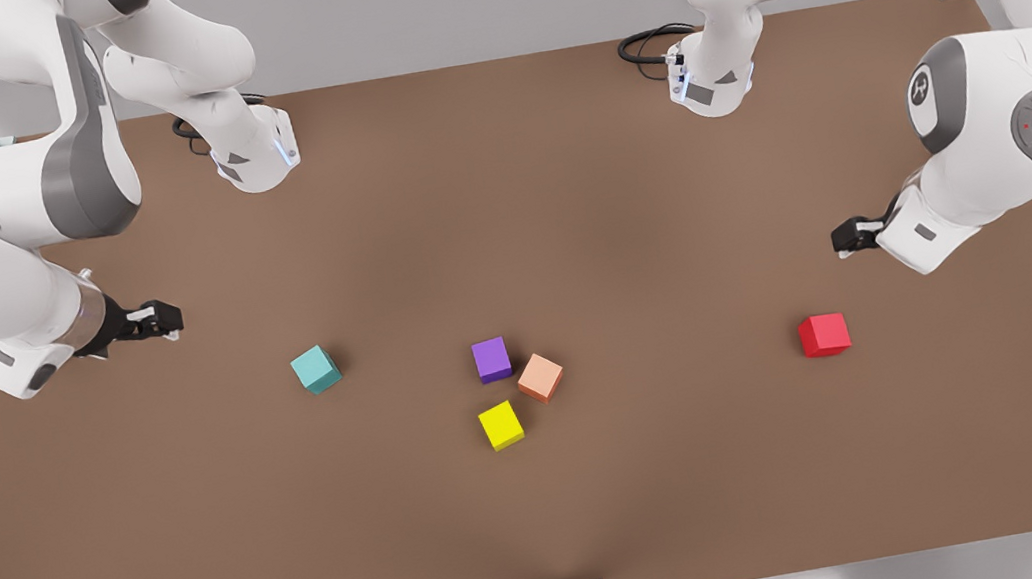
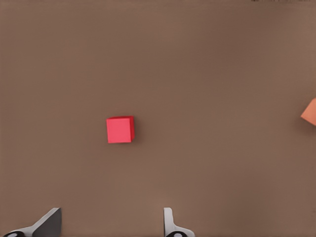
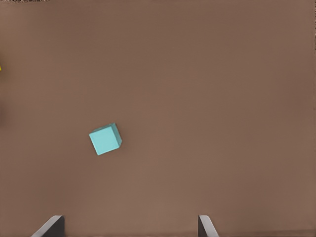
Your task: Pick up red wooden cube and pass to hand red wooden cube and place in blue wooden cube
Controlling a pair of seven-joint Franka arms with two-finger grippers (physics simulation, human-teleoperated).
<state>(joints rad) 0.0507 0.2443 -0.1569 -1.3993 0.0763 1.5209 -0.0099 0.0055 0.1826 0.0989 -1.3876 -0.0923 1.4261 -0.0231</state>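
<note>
While nothing is grasped yet, front view: red wooden cube (image 1: 824, 334) lower right on the table (image 1: 560, 172), blue wooden cube (image 1: 315, 369) left of centre; left wrist view: left gripper (image 2: 111, 224) jaws apart, aimed for pickup; right wrist view: right gripper (image 3: 131, 227) jaws apart, waiting

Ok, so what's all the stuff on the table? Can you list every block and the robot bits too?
red wooden cube: one, bright red, alone toward the front view's right.
blue wooden cube: one, teal, alone toward the front view's left.
purple cube: one, purple, middle cluster.
salmon-orange cube: one, orange-pink, beside the purple one.
yellow cube: one, yellow, nearest the front edge of the cluster.
table: one, brown.
left end effector: open, above the table near the red cube.
right end effector: open, near the teal cube.
</note>
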